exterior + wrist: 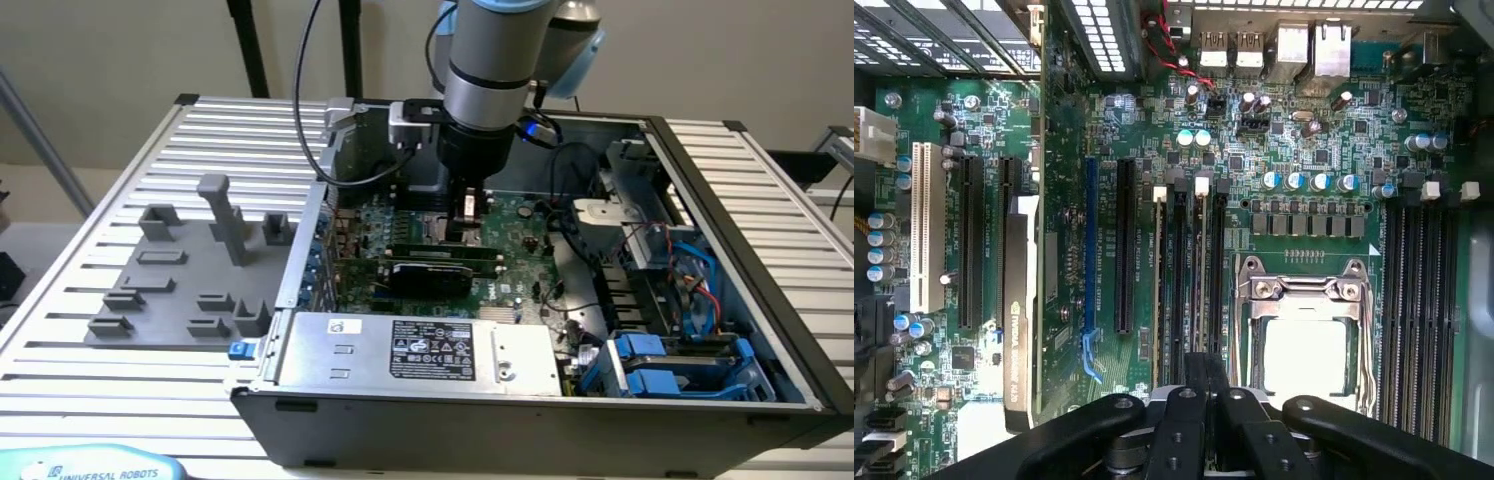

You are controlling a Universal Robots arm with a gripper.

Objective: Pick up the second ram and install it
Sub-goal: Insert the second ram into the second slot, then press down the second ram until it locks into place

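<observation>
Right, the arm is reaching down in the upper middle of the exterior view, and the gripper (pixel 469 213) is hanging just over the green motherboard (pixel 518 232) inside the open computer case (pixel 534 405). On the wrist camera the claw is closing down to a thin slit, and it is right by the second ram (pixel 1200 280), which is showing edge-on as a pale narrow strip. That stick is sitting in line with one of the long black slots (pixel 1179 270), its far end meeting a white latch (pixel 1201 185). Another stick (pixel 1159 290) is standing in a neighbouring slot, and the silver processor socket (pixel 1304 335) is lying just beside the group. Whether the second ram is fully seated, I cannot tell. Over on the exterior view's left, the grey holder tray (pixel 174 275) is sitting on the ribbed table (pixel 67 385), well apart from the claw.
</observation>
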